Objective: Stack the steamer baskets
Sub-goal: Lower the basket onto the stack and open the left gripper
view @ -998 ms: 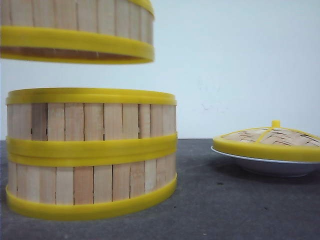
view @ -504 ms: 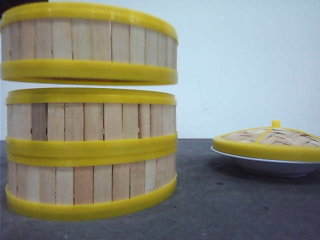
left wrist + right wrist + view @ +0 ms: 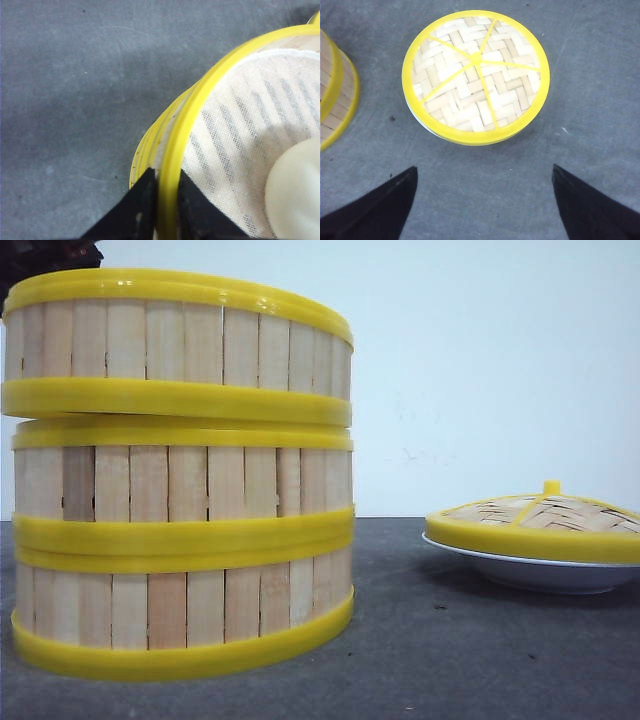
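The left pincer (image 3: 166, 197), mostly cropped, pinches the top steamer basket's (image 3: 180, 345) rim; the right pincer (image 3: 482, 200) hangs spread.

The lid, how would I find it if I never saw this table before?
Start at the tall stack of baskets on the left of the grey table, then look right. A white plate sits alone there, and the lid rests on it. Unlike the slatted baskets, it is low, domed and woven, with a small yellow knob on top.
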Controlling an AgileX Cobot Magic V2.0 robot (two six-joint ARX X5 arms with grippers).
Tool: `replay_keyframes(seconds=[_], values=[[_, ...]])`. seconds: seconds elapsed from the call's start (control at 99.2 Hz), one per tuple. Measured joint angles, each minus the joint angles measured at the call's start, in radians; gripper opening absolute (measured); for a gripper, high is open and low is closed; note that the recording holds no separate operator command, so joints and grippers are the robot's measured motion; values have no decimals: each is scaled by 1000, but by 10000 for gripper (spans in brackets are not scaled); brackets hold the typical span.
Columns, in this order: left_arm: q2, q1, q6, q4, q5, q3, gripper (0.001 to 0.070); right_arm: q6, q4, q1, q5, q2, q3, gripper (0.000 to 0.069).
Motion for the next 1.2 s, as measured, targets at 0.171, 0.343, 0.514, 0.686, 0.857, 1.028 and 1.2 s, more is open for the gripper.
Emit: replay_keyframes(seconds=[0.171,0.343,0.514,0.686,0.857,1.028,1.2], values=[[12,-1,0,-2,0,0,25,0,0,0,0,0,0,529],[12,0,0,0,0,0,25,0,0,0,0,0,0,529],[17,-1,0,10,-3,0,25,0,0,0,0,0,0,529],[37,-1,0,15,-3,0,25,0,0,0,0,0,0,529],[37,-2,0,17,-3,0,27,0,0,0,-2,0,0,529],[37,-2,-8,32,-1,0,103,0,1,0,-3,0,0,529],[37,-2,-11,41,-1,0,282,0,23,0,-3,0,0,529]])
